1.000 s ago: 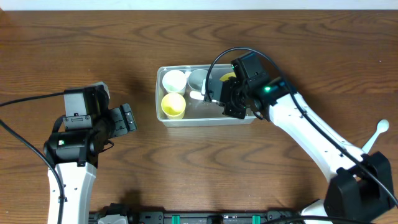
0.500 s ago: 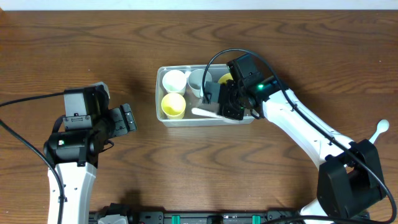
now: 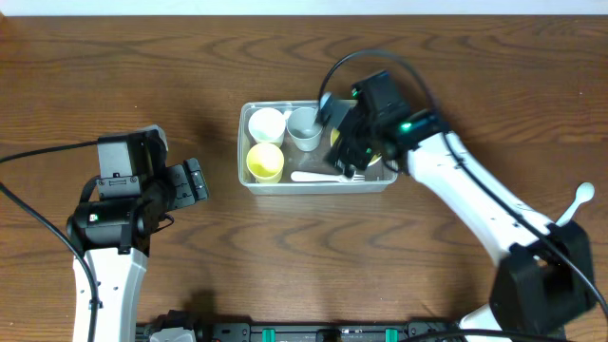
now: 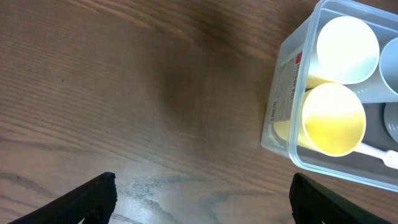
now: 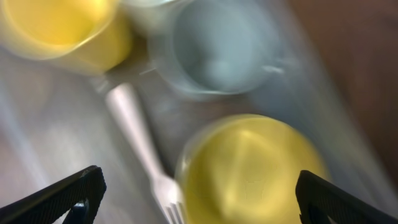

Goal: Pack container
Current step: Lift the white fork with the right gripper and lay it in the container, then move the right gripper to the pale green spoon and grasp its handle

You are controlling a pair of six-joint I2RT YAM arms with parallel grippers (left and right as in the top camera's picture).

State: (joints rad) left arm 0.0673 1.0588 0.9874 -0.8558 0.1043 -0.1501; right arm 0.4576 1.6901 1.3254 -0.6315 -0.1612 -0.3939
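Overhead: the container (image 3: 285, 188) sits on the table (image 3: 190, 57) just right of centre, long side running 9 to 3 o'clock. Inside it, a white cup (image 3: 266, 123) at the 10 o'clock corner, a pale grey cup (image 3: 304, 125) beside it, a yellow cup (image 3: 265, 161) at the 8 o'clock corner, and a white fork (image 3: 313, 176) lying along the 6 o'clock wall. The right gripper (image 3: 350, 152) hangs over the container's 3 o'clock half; the left gripper (image 3: 195, 180) rests well apart at 9 o'clock. Left wrist: both fingers are spread wide with bare wood between them, holding nothing; the container's short wall shows at 2 o'clock. Right wrist, blurred: fingers spread wide, nothing between them; the fork lies below, with a yellow bowl (image 5: 249, 168) at 5 o'clock. My judgement: the bin is thin clear plastic, so light, slick, and likely to flex at the walls. I would take it by the rim on a short wall, jaws straddling the lip, and move gently, since the upright cups could tip.
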